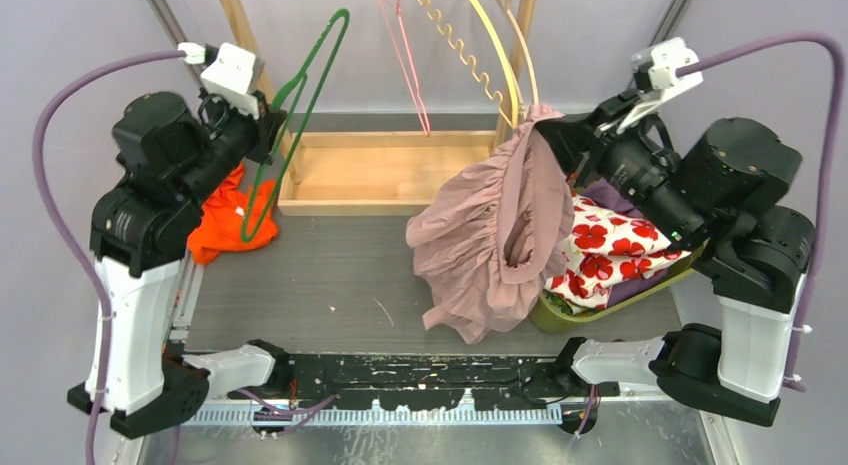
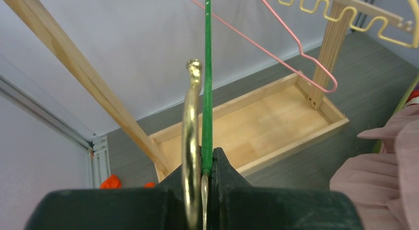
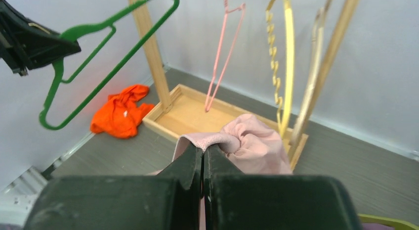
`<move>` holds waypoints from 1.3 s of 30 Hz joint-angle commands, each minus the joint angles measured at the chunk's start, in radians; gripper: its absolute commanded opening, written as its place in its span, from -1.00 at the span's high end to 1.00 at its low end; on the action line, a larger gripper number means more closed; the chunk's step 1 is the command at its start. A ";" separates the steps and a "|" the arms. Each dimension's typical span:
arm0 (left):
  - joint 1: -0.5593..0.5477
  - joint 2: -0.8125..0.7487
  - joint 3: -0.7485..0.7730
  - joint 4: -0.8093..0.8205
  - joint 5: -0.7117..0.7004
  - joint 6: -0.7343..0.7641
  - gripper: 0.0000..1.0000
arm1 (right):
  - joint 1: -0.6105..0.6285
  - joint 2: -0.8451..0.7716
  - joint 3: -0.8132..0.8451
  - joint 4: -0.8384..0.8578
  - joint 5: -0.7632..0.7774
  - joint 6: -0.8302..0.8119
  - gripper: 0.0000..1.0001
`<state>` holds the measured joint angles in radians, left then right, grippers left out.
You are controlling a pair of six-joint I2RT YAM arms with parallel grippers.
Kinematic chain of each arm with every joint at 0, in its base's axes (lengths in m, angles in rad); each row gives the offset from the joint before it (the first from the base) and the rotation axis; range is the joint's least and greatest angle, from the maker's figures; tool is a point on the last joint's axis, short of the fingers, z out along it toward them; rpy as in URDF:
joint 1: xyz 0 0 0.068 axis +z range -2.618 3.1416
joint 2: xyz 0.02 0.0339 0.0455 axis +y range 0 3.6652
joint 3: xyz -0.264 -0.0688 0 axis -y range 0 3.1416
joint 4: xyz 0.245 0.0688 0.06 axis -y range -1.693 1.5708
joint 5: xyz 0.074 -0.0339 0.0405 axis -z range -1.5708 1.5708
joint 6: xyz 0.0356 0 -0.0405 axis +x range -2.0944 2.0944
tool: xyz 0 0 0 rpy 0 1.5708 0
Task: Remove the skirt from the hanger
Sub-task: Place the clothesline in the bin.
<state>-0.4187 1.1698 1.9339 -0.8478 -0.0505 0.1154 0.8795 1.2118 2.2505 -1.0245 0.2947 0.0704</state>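
The green hanger (image 1: pixel 300 125) with a gold metal hook (image 2: pixel 191 121) is bare and tilted in the air at the left. My left gripper (image 1: pixel 268 115) is shut on it, gripping the green neck (image 2: pixel 207 91) between the jaws (image 2: pixel 205 163). The pink skirt (image 1: pixel 485 235) hangs apart from the hanger, right of centre, its lower folds hanging above the grey table. My right gripper (image 1: pixel 545 135) is shut on the skirt's waistband (image 3: pixel 217 138), the fabric pinched at the fingertips (image 3: pixel 203 151).
A wooden rack with a tray base (image 1: pixel 375 175) stands at the back, carrying a pink wire hanger (image 1: pixel 405 55) and a yellow wavy hanger (image 1: pixel 470 55). An orange garment (image 1: pixel 228 220) lies at the left. An olive basket (image 1: pixel 600 310) of floral cloth (image 1: pixel 600 250) sits at the right.
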 commanded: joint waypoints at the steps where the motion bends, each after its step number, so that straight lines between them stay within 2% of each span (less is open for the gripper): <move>1: 0.001 0.195 0.145 -0.116 -0.024 0.028 1.00 | 0.001 -0.045 0.006 0.180 0.180 -0.108 0.98; 7: 0.027 0.435 0.422 -0.132 0.017 -0.039 1.00 | 0.001 -0.078 0.052 0.309 0.309 -0.262 0.99; 13: 0.101 0.573 0.545 -0.083 0.123 -0.129 1.00 | 0.001 -0.102 0.039 0.374 0.392 -0.402 0.99; 20: 0.102 0.582 0.563 0.145 0.190 -0.225 1.00 | 0.001 -0.155 -0.075 0.633 0.578 -0.671 0.99; 29: 0.103 0.563 0.558 0.155 0.228 -0.207 1.00 | 0.001 -0.182 -0.285 0.932 0.734 -0.997 0.98; 33: 0.102 0.540 0.526 0.151 0.254 -0.190 1.00 | 0.001 -0.186 -0.365 0.973 0.789 -1.009 0.99; 39: 0.104 0.528 0.519 0.143 0.255 -0.156 1.00 | 0.001 -0.272 -0.573 0.822 0.931 -0.805 0.97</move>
<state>-0.3149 1.7489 2.4466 -0.7746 0.1806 -0.0704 0.8795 0.9989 1.7756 -0.1650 1.1126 -0.8387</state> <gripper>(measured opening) 0.042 0.041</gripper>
